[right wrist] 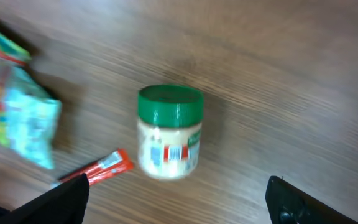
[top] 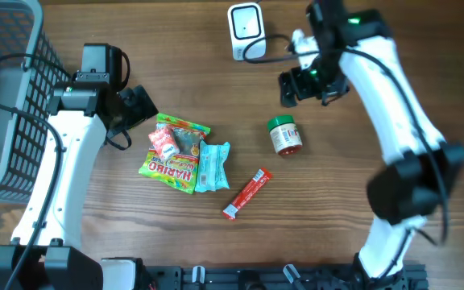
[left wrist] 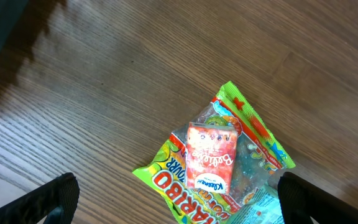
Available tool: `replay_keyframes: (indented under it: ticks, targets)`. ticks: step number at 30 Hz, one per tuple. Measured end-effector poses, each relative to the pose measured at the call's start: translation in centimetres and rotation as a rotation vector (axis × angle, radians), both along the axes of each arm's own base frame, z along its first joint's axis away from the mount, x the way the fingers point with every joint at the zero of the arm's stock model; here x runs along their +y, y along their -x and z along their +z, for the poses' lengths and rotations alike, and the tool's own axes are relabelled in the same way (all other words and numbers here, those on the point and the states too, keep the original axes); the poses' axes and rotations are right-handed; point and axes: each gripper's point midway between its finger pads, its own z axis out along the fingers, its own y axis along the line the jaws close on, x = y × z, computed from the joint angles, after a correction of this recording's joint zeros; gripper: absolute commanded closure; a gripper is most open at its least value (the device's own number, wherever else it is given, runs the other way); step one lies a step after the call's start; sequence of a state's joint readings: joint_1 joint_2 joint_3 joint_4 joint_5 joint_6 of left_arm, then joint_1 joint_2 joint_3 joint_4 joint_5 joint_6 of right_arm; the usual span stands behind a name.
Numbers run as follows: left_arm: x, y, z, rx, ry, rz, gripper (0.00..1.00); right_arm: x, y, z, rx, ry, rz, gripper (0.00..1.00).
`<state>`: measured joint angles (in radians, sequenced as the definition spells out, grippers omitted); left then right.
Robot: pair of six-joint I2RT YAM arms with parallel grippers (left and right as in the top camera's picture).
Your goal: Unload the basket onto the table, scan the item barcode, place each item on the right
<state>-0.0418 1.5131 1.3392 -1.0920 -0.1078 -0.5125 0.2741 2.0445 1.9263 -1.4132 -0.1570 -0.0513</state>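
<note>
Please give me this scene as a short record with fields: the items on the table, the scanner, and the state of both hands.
scanner: white, far edge of table
jar: green lid, lying on its side, not held
Haribo bag: flat, red packet on top
teal packet: against the bag's right side
stick: red, lying alone
basket: grey, left edge
left hand: open, empty, near the bag
right hand: open, empty, between scanner and jar
</note>
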Motion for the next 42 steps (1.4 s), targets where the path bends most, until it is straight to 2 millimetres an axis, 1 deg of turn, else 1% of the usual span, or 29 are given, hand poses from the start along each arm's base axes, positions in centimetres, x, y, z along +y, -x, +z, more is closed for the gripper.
replay_keyframes:
  ticks: [1,2,3,4,7,10,11,13,16,20,25,30,34,38,39,42]
  targets:
    - [0.0,0.0,0.0,0.000,0.000,0.000,0.00,0.1,-0.1,-1.8,0.042,0.012,0.010,0.09]
    - [0.0,0.0,0.0,0.000,0.000,0.000,0.00,0.1,-0.1,-2.2,0.050,0.015,0.017,0.09]
    - [0.0,0.0,0.0,0.000,0.000,0.000,0.00,0.3,-0.2,-4.2,0.091,0.026,0.028,0.09]
    - [0.0,0.0,0.0,0.000,0.000,0.000,0.00,0.5,-0.2,-5.2,0.107,0.030,0.037,0.09]
    - [0.0,0.0,0.0,0.000,0.000,0.000,0.00,1.6,-0.5,-6.5,0.108,0.033,0.064,0.09]
    - [0.0,0.0,0.0,0.000,0.000,0.000,0.00,2.7,-0.7,-6.8,0.089,0.029,0.092,0.09]
    - [0.0,0.0,0.0,0.000,0.000,0.000,0.00,3.5,-0.8,-6.8,0.075,0.026,0.108,0.10]
    - [0.0,0.0,0.0,0.000,0.000,0.000,0.00,3.9,-0.9,-6.9,0.059,0.029,0.120,0.10]
    - [0.0,0.0,0.0,0.000,0.000,0.000,0.00,4.1,-1.3,-7.1,0.033,0.053,0.129,0.11]
    - [0.0,0.0,0.0,0.000,0.000,0.000,0.00,3.9,-1.6,-7.7,0.016,0.071,0.130,0.11]
    - [0.0,0.0,0.0,0.000,0.000,0.000,0.00,3.6,-1.2,-8.8,0.025,0.085,0.130,0.12]
    - [0.0,0.0,0.0,0.000,0.000,0.000,0.00,3.0,0.1,-10.6,0.069,0.103,0.132,0.15]
    - [0.0,0.0,0.0,0.000,0.000,0.000,0.00,2.9,0.4,-11.9,0.069,0.104,0.132,0.16]
    - [0.0,0.0,0.0,0.000,0.000,0.000,0.00,2.6,0.7,-12.7,0.075,0.117,0.133,0.17]
    - [0.0,0.0,0.0,0.000,0.000,0.000,0.00,2.5,0.7,-12.8,0.073,0.121,0.133,0.19]
    - [0.0,0.0,0.0,0.000,0.000,0.000,0.00,2.4,0.6,-12.9,0.070,0.127,0.129,0.31]
